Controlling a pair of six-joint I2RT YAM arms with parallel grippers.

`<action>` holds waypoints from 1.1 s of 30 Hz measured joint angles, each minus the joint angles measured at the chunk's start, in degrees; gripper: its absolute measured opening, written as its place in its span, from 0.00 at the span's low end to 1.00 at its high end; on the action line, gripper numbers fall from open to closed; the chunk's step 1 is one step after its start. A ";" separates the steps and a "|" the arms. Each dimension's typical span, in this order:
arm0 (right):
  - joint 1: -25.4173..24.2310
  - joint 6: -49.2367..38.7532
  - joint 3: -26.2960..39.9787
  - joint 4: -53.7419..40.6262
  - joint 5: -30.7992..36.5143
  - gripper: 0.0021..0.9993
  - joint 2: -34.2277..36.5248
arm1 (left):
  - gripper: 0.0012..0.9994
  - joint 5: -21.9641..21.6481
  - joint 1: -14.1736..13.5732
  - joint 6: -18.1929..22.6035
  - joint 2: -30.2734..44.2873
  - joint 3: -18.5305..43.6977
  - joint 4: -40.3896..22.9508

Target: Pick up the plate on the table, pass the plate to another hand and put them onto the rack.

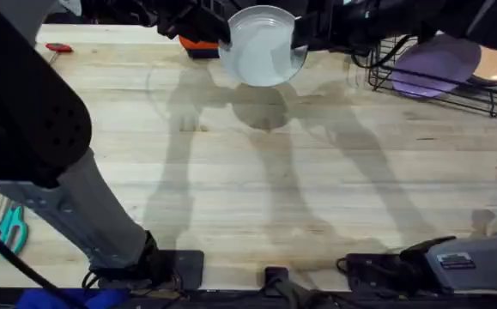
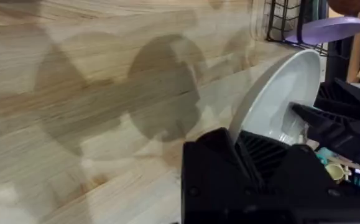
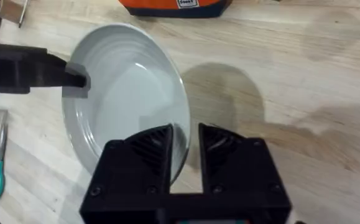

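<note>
- One plate [image 1: 262, 47], small, round and pale grey-white with a smooth glazed face and a shallow raised rim, hangs in the air above the far middle of the table [image 1: 257, 172]; its round shadow falls on the planks just below it.
- Two grippers are at its opposite edges; the left gripper [image 2: 245, 149] has its black ribbed fingers closed narrowly on the rim, the plate standing on edge between them in the left wrist view.
- The right gripper [image 3: 186, 140] has its black fingers, grooved on the inner faces, set narrowly on either side of the opposite rim, though they do not yet press it; beyond, in the right wrist view, the other arm's black finger [image 3: 49, 70] touches the far edge.
- The table is pale butcher-block of long planks with fine grain, matt and lightly scuffed.
- An orange-and-dark object [image 3: 173, 6] lies on the wood just behind the plate; a small white label on it is too blurred to read.
- The rack [image 1: 441, 81], thin black wire bars, sits at the far right of the table; it holds a larger purple plate [image 1: 441, 64] and a peach plate [image 1: 495, 64], both smooth and round, leaning.
- Teal-handled scissors [image 1: 8, 230] lie at the near left edge; a small red item [image 1: 57, 48] lies at the far left.
</note>
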 joint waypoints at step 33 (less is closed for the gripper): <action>0.00 0.16 0.00 -0.10 0.78 0.03 0.00 | 1.00 0.54 0.04 -0.46 -0.01 0.00 0.00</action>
